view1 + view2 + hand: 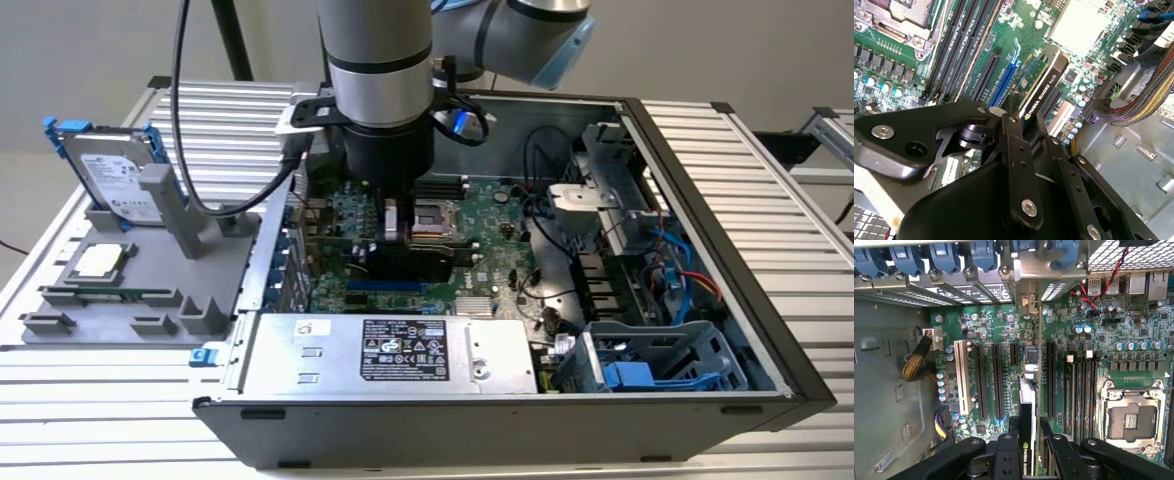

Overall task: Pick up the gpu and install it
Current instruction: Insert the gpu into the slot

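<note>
The gpu (1046,85) stands on edge between my fingers, its black shroud on one side and its green board on the other. My gripper (1026,117) is shut on it inside the open computer case (707,200). In the first wrist view the gpu (1029,390) runs along the motherboard's expansion slots (996,375), with my gripper (1029,425) clamped on its near end. In the exterior view the gripper (400,225) is low over the motherboard (501,255), and the gpu (400,262) is a dark block under it. I cannot tell whether the card touches a slot.
The power supply (400,350) lies along the case's front. A drive cage (654,360) and cables (1149,95) fill the exterior view's right. The CPU socket (1131,417) sits beside the card. Outside the case a grey fixture (120,290) holds a hard drive (114,175).
</note>
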{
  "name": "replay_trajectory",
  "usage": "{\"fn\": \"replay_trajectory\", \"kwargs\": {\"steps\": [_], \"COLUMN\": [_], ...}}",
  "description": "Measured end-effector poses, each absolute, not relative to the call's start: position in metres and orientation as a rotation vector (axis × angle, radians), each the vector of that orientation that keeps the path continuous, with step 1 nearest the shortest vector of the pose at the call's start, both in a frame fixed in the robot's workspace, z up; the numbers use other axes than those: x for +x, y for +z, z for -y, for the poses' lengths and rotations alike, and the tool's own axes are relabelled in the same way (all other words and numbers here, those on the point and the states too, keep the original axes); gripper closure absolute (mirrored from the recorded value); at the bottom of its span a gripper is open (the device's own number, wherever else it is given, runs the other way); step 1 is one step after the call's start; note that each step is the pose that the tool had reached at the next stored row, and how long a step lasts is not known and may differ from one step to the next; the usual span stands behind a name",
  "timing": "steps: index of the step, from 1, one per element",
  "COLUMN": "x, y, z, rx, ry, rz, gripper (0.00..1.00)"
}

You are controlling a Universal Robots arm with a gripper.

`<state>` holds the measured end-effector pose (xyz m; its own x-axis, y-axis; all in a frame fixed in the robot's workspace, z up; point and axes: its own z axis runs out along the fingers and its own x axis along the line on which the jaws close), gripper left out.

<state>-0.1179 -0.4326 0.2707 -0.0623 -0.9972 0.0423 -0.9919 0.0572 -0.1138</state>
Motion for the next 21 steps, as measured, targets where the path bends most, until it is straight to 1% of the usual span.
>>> {"fn": "replay_trajectory", "kwargs": {"steps": [21], "x": [-0.1215], "y": [0.2650], "z": [0.4328], "rx": [-2.118], "ry": [-0.174], "rz": [-2.248], "gripper": [1.00]}}
